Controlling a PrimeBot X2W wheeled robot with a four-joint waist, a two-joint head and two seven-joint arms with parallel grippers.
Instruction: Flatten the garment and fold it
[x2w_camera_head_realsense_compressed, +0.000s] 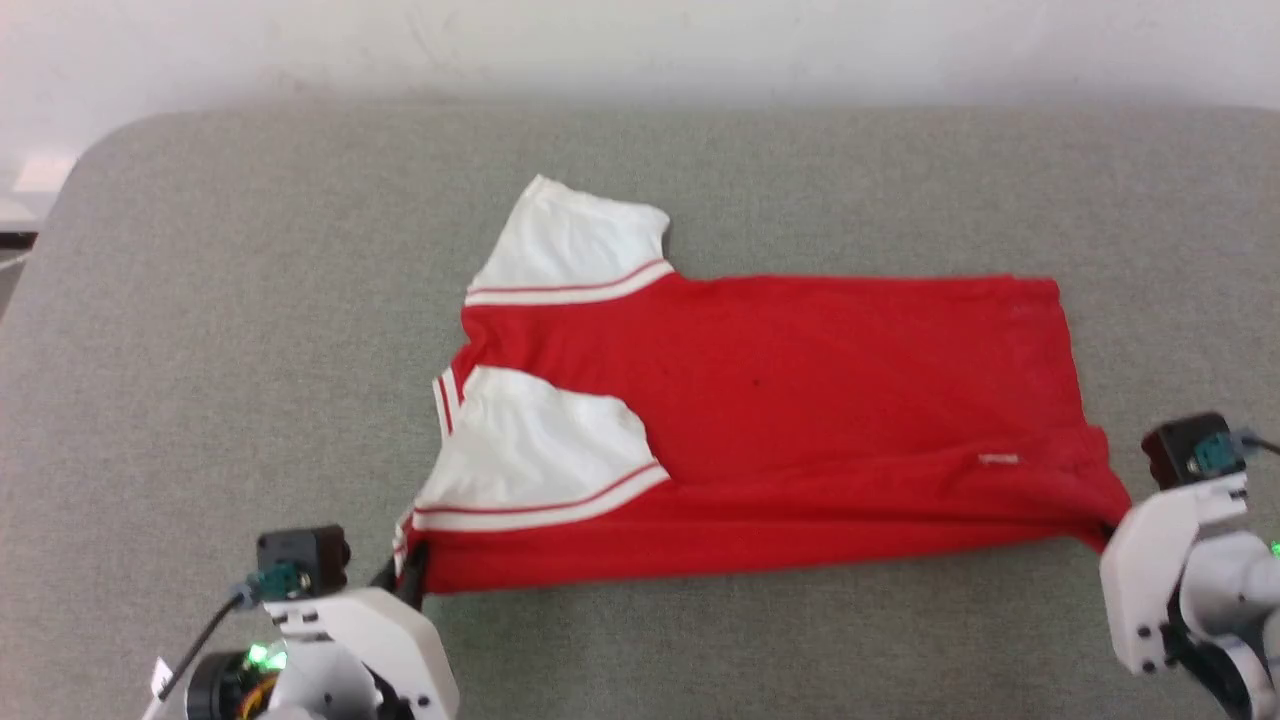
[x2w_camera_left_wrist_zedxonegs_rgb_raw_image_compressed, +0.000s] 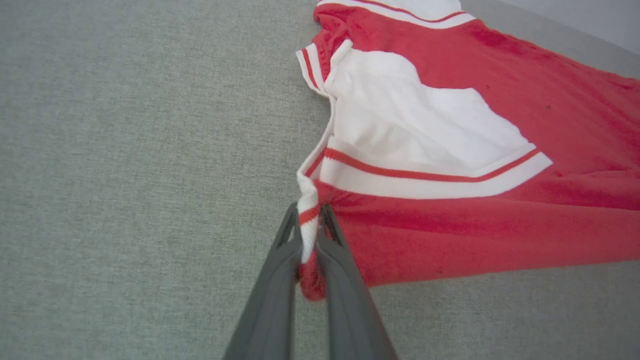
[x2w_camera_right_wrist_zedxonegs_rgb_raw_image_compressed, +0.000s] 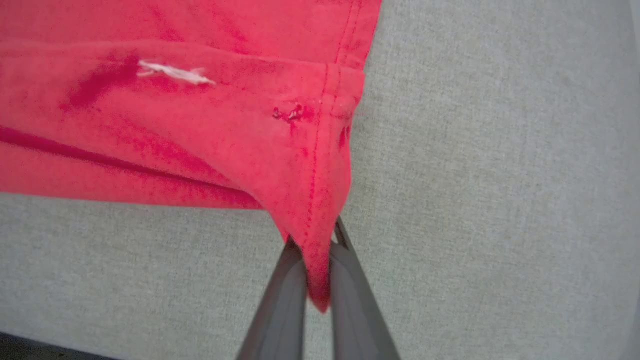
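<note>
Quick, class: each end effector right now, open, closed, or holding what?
Left end effector: closed on the striped-trim corner of the red jersey shirt with white sleeves.
Right end effector: closed on its red hem corner.

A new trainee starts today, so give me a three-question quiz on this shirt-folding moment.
1. True or false: the left gripper is shut on the shirt.
2. Which part does the right gripper pinch? A: a sleeve; B: a hem corner; C: the collar.
3. What colour are the sleeves?
Key: 1 true; 2 B; 3 white.
</note>
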